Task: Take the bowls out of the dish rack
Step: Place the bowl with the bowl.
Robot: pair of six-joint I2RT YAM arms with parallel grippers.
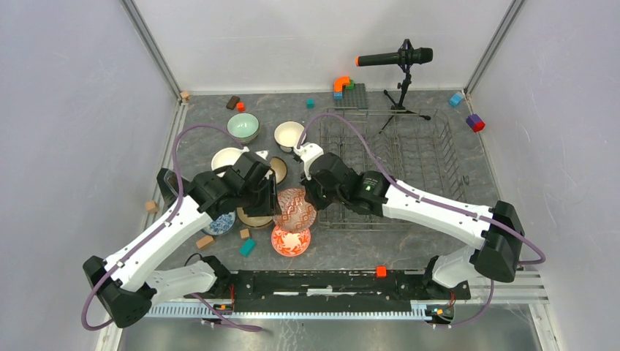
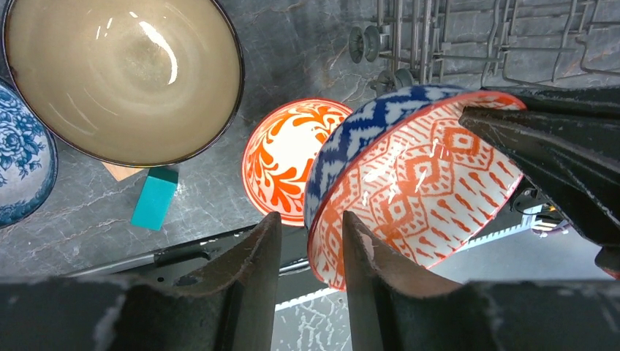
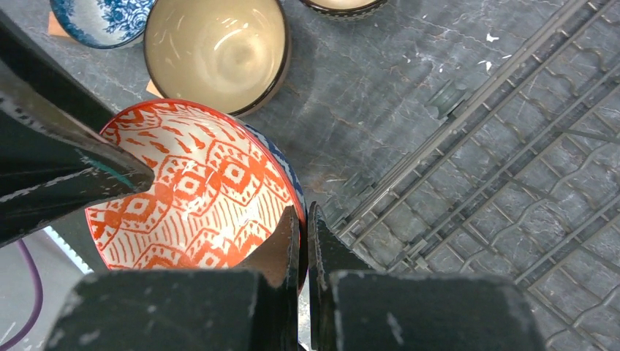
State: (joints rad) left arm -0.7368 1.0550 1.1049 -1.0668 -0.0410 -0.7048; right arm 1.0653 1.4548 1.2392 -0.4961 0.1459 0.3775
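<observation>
Two grippers met at one bowl. The right gripper was clamped on the rim of the patterned bowl, with one finger against the red-and-white diamond interior and the other against the blue zigzag exterior. The left gripper had its fingers apart and straddled another part of the same rim; a gap showed between its outer finger and the bowl wall.

The patterned bowl was held tilted on edge, off the table. In the top view it sat between the two wrists, just off the near left corner of the dish rack and outside its wire sides.

An orange floral bowl stood on the grey table directly below and toward the near edge. A beige bowl with a dark rim stood to its left, and a blue floral bowl stood farther left again. A teal block lay between the beige and orange bowls.

Farther back, a pale green bowl and a cream bowl rested on the table, left of the rack.
</observation>
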